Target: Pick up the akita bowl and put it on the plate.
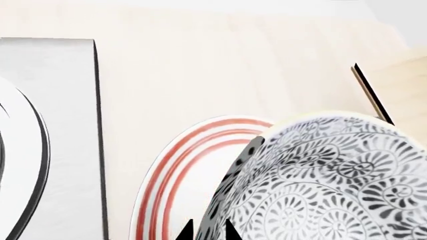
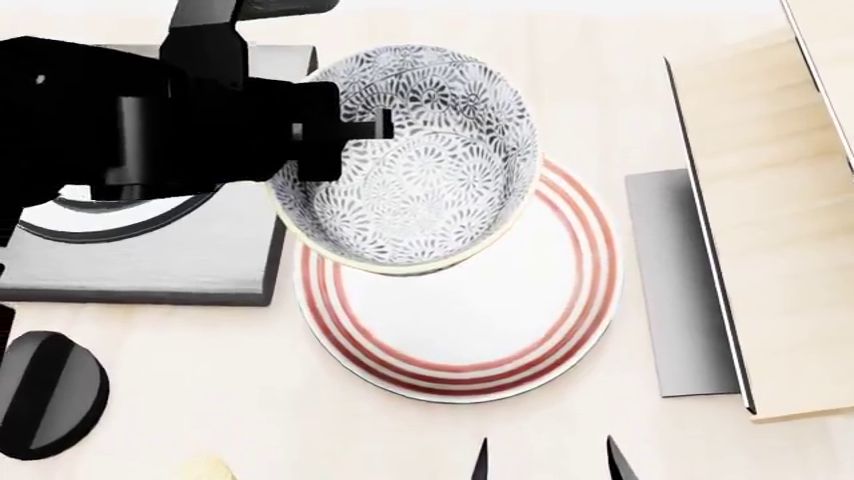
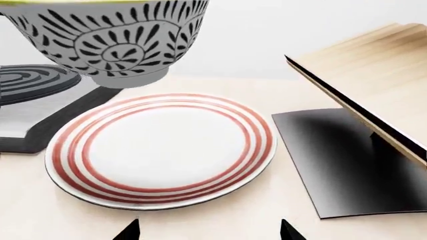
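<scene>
The akita bowl [image 2: 414,150], white with a dense grey-black floral pattern, hangs in the air over the far left part of the plate [image 2: 467,310]. The plate is flat and white with red rings and lies on the pale counter. My left gripper [image 2: 350,130] is shut on the bowl's left wall; in the left wrist view its two tips [image 1: 209,231] stand either side of the bowl [image 1: 333,185], with the plate [image 1: 170,175] beneath. My right gripper [image 3: 209,231] is open and empty just in front of the plate [image 3: 160,150]. The bowl [image 3: 113,40] floats above the plate's far edge.
A grey stove block with a dark ringed burner [image 2: 147,250] sits left of the plate. A dark grey mat [image 2: 681,290] and a raised wooden board [image 2: 787,220] lie to the right. A black round object [image 2: 47,395] is at the near left.
</scene>
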Tool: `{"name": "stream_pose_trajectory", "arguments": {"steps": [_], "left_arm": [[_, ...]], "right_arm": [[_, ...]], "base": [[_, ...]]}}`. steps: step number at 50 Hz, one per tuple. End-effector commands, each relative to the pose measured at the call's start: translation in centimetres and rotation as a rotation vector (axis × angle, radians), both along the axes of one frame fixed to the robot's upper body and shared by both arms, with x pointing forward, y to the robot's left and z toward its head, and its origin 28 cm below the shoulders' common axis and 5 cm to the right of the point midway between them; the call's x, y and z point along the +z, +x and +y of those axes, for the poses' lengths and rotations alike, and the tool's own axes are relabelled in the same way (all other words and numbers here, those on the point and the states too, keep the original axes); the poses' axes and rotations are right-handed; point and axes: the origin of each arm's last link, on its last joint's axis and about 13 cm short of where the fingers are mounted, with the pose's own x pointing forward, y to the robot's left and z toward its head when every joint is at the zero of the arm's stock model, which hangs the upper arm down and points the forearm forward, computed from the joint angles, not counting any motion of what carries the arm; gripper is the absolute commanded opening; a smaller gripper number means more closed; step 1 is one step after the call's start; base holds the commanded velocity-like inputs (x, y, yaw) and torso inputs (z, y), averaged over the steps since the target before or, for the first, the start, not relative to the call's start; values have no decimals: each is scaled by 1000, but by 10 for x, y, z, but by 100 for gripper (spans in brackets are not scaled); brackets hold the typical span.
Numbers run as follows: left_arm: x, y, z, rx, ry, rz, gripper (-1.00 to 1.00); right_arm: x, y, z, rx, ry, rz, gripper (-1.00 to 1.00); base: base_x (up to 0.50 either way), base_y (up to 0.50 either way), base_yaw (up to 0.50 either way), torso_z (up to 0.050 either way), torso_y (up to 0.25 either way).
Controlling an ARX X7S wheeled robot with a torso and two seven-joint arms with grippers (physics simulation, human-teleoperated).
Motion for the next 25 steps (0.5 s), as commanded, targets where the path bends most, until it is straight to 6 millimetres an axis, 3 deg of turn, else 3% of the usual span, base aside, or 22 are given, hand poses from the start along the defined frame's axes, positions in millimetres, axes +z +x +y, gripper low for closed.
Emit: {"name": "stream_pose_trajectory", "arguments": {"steps": [1, 6, 25], "left_arm": [[-1, 3, -3, -23, -52, -23, -100], [-3, 3, -6, -48, -91, -3, -100], [-14, 6, -14, -40, -100, -26, -100]], "right_arm": [[-1, 0, 1, 2, 1, 2, 100], [-2, 0, 1, 3, 1, 4, 100], [-3, 0, 2, 10, 1, 8, 100]], "base": [[0, 0, 0, 0, -215], [-2, 0, 0, 0, -196], [0, 0, 0, 0, -50]]}}
